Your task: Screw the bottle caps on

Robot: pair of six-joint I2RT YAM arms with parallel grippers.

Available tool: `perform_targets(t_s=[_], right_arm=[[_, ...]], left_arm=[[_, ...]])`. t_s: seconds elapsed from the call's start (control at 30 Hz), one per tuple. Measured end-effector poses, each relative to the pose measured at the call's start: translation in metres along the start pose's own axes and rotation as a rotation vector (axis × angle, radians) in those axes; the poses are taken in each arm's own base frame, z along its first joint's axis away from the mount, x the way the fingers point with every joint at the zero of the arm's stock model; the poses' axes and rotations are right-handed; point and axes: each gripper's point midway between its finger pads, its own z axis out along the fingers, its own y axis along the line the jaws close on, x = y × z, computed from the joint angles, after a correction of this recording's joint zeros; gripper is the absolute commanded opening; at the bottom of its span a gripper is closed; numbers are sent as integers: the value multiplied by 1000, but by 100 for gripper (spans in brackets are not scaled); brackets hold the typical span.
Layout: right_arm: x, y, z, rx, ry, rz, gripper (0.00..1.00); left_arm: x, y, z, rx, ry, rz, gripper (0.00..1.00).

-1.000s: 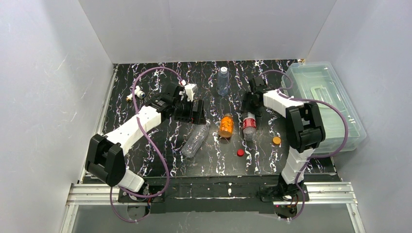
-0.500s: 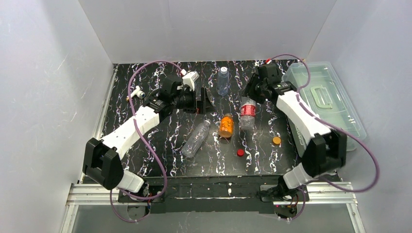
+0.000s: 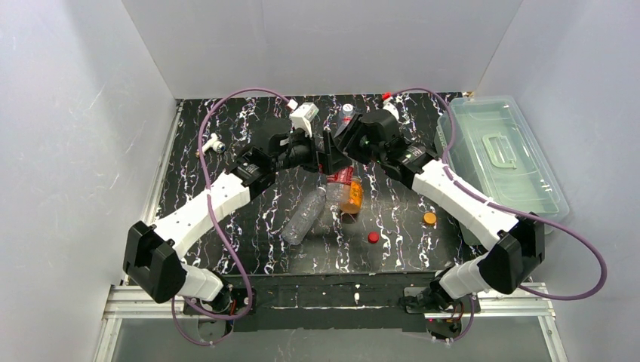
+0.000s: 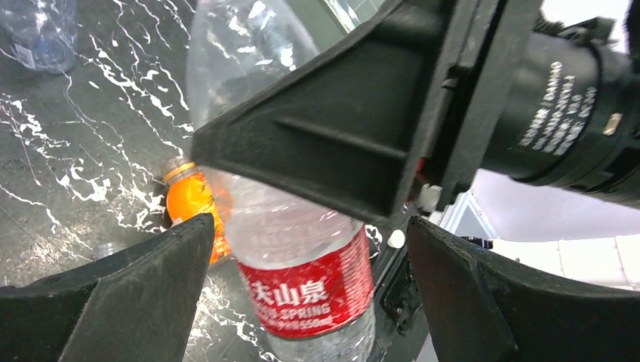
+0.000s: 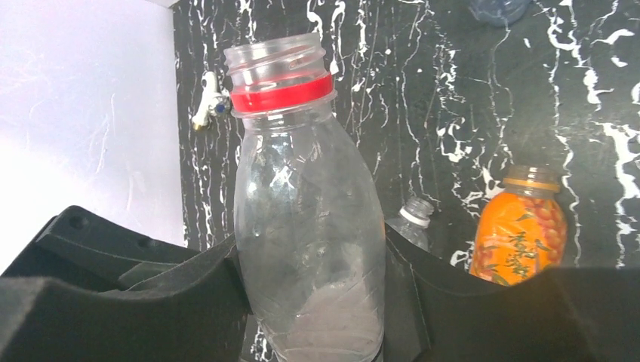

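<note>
The right gripper (image 5: 309, 302) is closed on the held bottle (image 5: 302, 196), raised above the middle of the table (image 3: 407, 256). Its long axis is kept across the fingers, bare threaded neck outward. The left gripper (image 4: 309, 234) is spread wide astride its red label; contact cannot be told. The red cap (image 3: 373, 237) and yellow cap (image 3: 429, 218) are left toward the front right corner, well apart from both grippers and nearer the right arm. An orange bottle (image 3: 351, 194) and a fallen bottle (image 3: 304, 216) are seen between.

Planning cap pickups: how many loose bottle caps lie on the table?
2: red cap near front centre, orange cap to its right. Others may be hidden.
</note>
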Motion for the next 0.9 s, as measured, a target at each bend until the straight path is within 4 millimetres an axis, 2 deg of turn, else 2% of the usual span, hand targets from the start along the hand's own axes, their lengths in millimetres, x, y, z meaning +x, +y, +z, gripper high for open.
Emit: perform_targets(t_s=[0.13, 0.3, 0.4, 0.6, 0.7, 0.8, 0.9], right_arm=[[7, 9, 4, -14, -5, 14, 49], [6, 19, 7, -42, -11, 65, 49], [4, 26, 6, -65, -18, 89, 49], [6, 41, 4, -111, -17, 128, 49], [10, 48, 2, -133, -10, 134, 50], [11, 53, 1, -146, -10, 141, 58], [10, 54, 1, -151, -11, 139, 79]], left_arm=[[-1, -1, -4, 0, -21, 12, 98], [7, 11, -7, -49, -27, 18, 97], [14, 19, -11, -76, -24, 25, 92], [11, 18, -12, -73, -36, 45, 83], [11, 17, -12, -69, -36, 44, 71], [9, 16, -11, -62, -45, 44, 61], [7, 16, -9, -55, -66, 43, 53]])
